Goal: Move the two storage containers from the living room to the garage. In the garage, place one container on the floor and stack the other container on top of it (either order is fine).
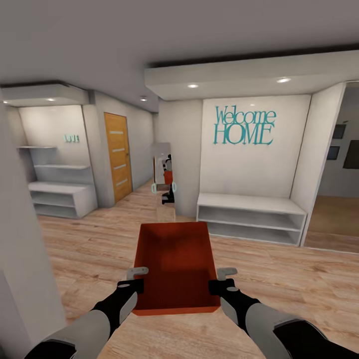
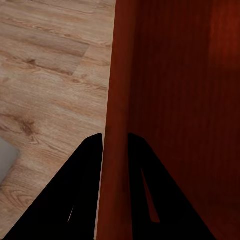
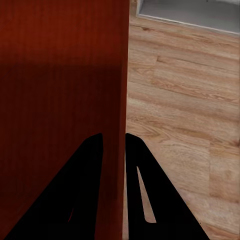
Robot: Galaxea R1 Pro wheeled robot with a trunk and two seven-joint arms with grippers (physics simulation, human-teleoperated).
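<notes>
Orange-red open-top rectangular storage container (image 1: 175, 267) carried above light wood-plank floor (image 1: 279, 279), left gripper (image 1: 135, 282) and right gripper (image 1: 222, 282) each w/ fingers pinched onto a side wall. Wrist views show black fingers (image 2: 85, 185) straddling each wall, one inside, one outside. Head view adds teal wall lettering "Welcome HOME" (image 1: 244, 124), white low shelf (image 1: 249, 217), wooden door (image 1: 117, 155).

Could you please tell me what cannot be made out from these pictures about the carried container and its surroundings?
- Underside and outer front wall of the storage container: hidden by its own body in the head view.
- Container's far end: cut off by the frame edge in both wrist views.
- Room past the right-hand opening: cut off by the head view's edge.
- Small teal wall sign: too small to read.
- Left gripper and right gripper: pad contact hidden in shadow.
</notes>
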